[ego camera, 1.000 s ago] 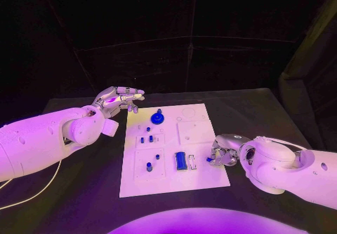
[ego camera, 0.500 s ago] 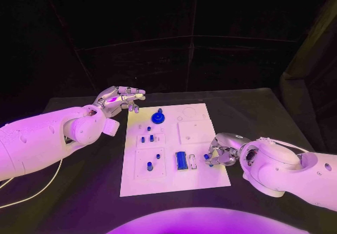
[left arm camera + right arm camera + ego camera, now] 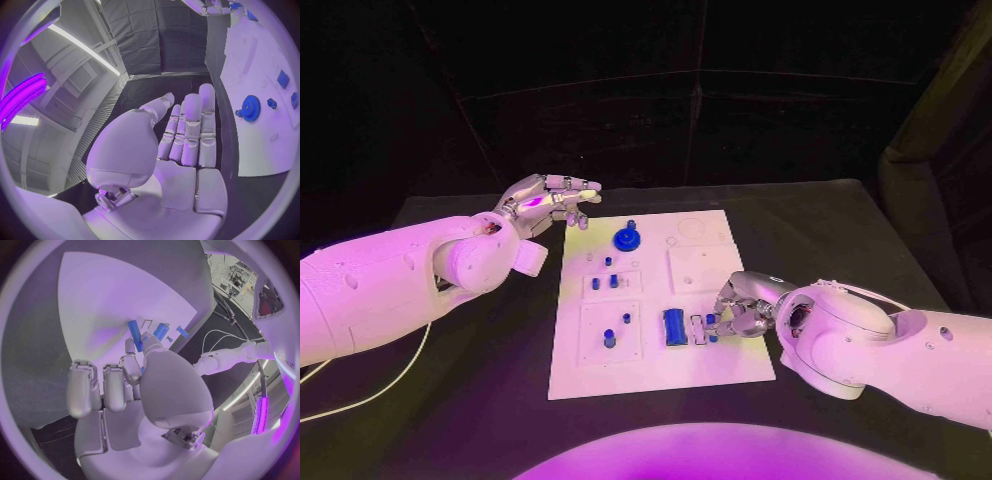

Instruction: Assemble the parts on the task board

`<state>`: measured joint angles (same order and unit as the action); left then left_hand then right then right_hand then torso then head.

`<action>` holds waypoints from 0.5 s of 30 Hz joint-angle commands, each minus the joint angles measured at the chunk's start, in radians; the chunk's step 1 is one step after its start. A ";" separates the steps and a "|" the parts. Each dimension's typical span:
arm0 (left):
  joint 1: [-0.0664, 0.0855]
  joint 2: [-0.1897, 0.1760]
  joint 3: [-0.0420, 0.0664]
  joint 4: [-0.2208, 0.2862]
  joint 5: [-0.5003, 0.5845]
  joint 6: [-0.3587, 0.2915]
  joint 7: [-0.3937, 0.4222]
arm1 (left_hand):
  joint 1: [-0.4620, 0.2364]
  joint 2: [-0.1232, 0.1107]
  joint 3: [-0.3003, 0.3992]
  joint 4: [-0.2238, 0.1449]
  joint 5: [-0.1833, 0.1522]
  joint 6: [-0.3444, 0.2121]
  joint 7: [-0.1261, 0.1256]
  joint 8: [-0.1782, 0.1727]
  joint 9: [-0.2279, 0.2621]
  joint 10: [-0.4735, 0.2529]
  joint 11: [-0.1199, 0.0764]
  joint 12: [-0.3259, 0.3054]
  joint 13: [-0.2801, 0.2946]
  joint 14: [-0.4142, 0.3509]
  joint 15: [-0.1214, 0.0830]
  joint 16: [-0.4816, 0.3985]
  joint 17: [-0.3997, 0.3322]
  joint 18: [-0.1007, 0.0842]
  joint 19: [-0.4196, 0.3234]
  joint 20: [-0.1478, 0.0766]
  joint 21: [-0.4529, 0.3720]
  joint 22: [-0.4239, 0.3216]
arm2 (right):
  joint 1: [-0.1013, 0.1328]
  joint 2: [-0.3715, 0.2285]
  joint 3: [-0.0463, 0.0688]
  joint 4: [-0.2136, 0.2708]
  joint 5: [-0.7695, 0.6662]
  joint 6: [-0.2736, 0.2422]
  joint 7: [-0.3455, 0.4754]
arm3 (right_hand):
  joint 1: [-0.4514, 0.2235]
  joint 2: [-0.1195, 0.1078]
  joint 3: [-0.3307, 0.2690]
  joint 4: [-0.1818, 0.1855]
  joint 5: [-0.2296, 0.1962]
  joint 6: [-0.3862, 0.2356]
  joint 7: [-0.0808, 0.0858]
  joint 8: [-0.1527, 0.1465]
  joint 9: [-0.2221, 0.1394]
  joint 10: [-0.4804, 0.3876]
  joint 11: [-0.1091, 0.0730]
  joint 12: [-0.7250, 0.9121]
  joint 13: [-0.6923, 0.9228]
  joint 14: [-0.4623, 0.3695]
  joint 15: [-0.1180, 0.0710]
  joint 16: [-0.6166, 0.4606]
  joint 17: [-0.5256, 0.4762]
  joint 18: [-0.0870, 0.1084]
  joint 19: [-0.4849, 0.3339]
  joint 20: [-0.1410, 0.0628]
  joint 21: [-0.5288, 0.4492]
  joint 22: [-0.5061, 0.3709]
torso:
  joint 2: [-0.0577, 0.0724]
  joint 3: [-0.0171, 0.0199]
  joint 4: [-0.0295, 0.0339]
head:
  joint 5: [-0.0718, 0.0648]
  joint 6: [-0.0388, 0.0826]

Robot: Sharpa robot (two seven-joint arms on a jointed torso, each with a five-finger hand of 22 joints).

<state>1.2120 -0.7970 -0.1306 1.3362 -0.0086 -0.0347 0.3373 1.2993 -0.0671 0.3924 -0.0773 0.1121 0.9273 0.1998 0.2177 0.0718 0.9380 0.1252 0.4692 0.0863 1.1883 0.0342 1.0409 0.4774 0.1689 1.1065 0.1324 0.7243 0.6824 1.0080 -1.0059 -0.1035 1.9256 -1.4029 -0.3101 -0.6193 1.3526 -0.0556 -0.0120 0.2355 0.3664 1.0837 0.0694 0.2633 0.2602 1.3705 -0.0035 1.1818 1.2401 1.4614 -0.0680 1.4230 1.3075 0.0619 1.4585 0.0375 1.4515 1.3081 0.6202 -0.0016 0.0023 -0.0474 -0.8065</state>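
White task board point(image 3: 707, 372) lying mid-table, blue parts point(image 3: 674, 327) dotted across it, gear point(image 3: 627, 240) at its twelve o'clock end, right hand point(image 3: 737, 312) over the three o'clock edge pinching a small blue peg point(image 3: 711, 322), left hand point(image 3: 548, 201) off at ten o'clock, fingers released and holding nothing, black table point(image 3: 473, 390) bare around, dark curtains behind.

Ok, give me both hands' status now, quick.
Left hand: open, holding nothing, raised beside the white board.
Right hand: pinching a small blue part over the board.
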 commanded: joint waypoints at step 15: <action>0.001 0.000 0.001 0.002 -0.001 0.018 -0.002 | -0.002 0.010 -0.006 -0.002 -0.001 -0.011 0.001 0.007 0.001 -0.007 0.000 0.005 -0.001 -0.008 0.004 0.001 -0.002 0.014 0.001 0.006 -0.004 -0.002 | 0.001 0.045 0.000 -0.029 0.079 -0.008 -0.006 | -0.046 0.005 -0.011 0.028 0.035 0.018 -0.001 -0.001 0.005 0.013 -0.005 0.010 0.008 0.069 -0.008 0.011 0.052 -0.014 0.016 -0.004 0.006 0.046 | -0.001 0.0006 -0.0003 | 0.006 -0.002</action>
<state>1.2121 -0.7970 -0.1306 1.3369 -0.0086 -0.0311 0.3344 1.2994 -0.0671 0.3924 -0.0773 0.1121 0.9235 0.2036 0.2211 0.0718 0.9380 0.1252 0.4691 0.0863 1.1846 0.0379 1.0409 0.4775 0.1689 1.1065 0.1324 0.7243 0.6825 1.0079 -0.9628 -0.1035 1.8966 -1.3424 -0.3118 -0.6246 1.3171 -0.0483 -0.0243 0.2585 0.3979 1.0970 0.0683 0.2633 0.2640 1.3777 -0.0108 1.1879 1.2469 1.4651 -0.0716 1.4309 1.3074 0.0619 1.4622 0.0338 1.4515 1.3079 0.6195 -0.0009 0.0015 -0.0421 -0.8090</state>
